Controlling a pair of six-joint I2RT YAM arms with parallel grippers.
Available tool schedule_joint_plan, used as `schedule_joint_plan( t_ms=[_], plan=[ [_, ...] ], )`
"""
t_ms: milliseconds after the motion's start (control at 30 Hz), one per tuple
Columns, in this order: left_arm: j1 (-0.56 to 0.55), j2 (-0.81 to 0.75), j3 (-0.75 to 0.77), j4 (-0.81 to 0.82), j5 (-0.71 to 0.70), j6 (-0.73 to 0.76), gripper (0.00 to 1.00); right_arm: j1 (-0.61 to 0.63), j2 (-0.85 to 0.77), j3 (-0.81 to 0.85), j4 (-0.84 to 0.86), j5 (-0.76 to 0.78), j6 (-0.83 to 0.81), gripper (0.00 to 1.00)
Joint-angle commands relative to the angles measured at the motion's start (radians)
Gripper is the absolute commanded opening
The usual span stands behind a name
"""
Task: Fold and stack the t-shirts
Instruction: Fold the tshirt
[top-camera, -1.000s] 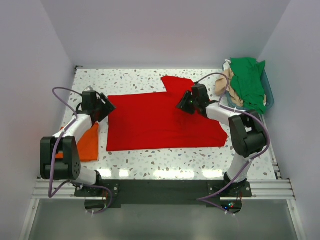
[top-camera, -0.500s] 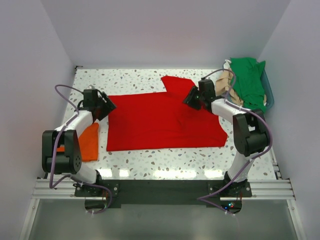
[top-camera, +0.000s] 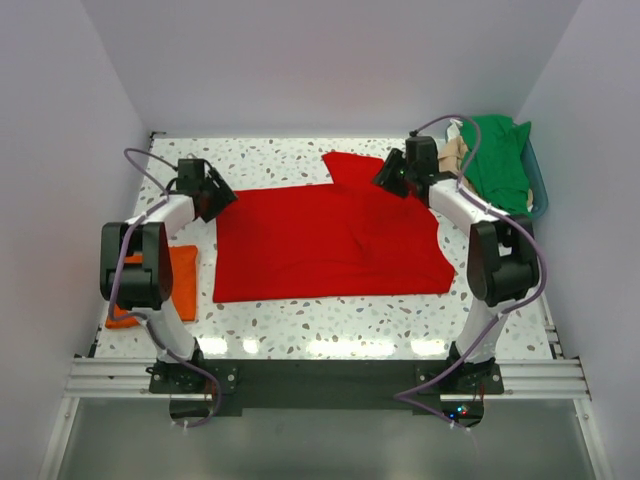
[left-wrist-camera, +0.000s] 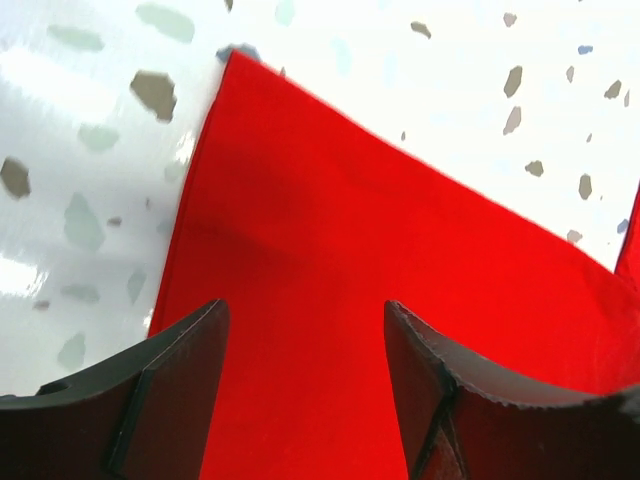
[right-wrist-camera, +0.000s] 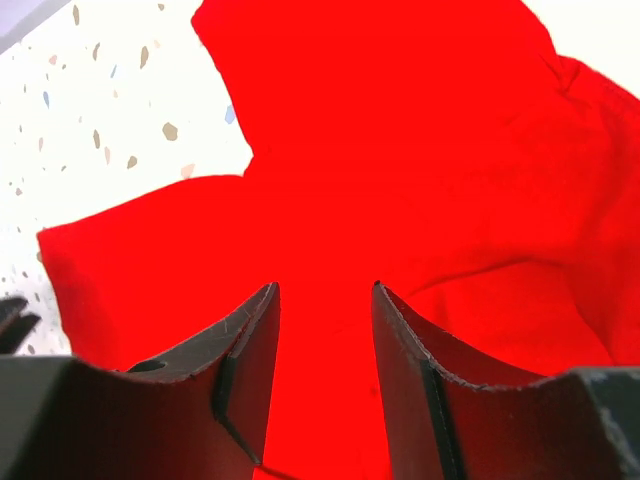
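A large bright red t-shirt (top-camera: 320, 240) lies spread flat in the middle of the speckled table (top-camera: 280, 155), one sleeve pointing to the far side. My left gripper (top-camera: 222, 198) is open and empty over the shirt's far-left corner (left-wrist-camera: 300, 240). My right gripper (top-camera: 385, 180) is open and empty over the shirt's far-right part by the sleeve (right-wrist-camera: 400, 150). An orange t-shirt (top-camera: 180, 285) lies folded at the left edge. A green t-shirt (top-camera: 500, 160) and a tan one (top-camera: 452, 155) sit in the teal basket (top-camera: 540, 185) at the far right.
White walls close in the table on the left, back and right. The basket stands against the right wall. The arm bases sit on a metal rail (top-camera: 320, 375) at the near edge.
Both grippers have moved toward the far side of the table: the left along the shirt's left edge to its far-left corner, the right up to the sleeve. The shirt has not moved.
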Motion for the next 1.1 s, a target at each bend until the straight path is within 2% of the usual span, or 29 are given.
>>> schedule_joint_plan(
  t_ms=[0, 433, 633, 900, 1033, 1067],
  plan=[
    [-0.009, 0.071, 0.110, -0.006, -0.046, 0.034, 0.67, -0.003, 0.015, 0.068, -0.040, 0.018, -0.057, 0.46],
    [-0.043, 0.294, 0.412, -0.112, -0.305, 0.141, 0.59, -0.024, 0.136, 0.169, -0.054, 0.016, -0.105, 0.46],
    [-0.052, 0.352, 0.481, -0.136, -0.353, 0.170, 0.58, -0.032, 0.193, 0.209, -0.050, 0.001, -0.105, 0.46],
    [-0.066, 0.429, 0.512, -0.143, -0.350, 0.175, 0.56, -0.044, 0.240, 0.271, -0.053, 0.015, -0.114, 0.46],
    [-0.067, 0.438, 0.509, -0.141, -0.352, 0.174, 0.47, -0.052, 0.271, 0.298, -0.048, 0.053, -0.132, 0.46],
    [-0.067, 0.440, 0.507, -0.141, -0.350, 0.174, 0.42, -0.050, 0.276, 0.312, -0.048, 0.061, -0.137, 0.46]
  ],
)
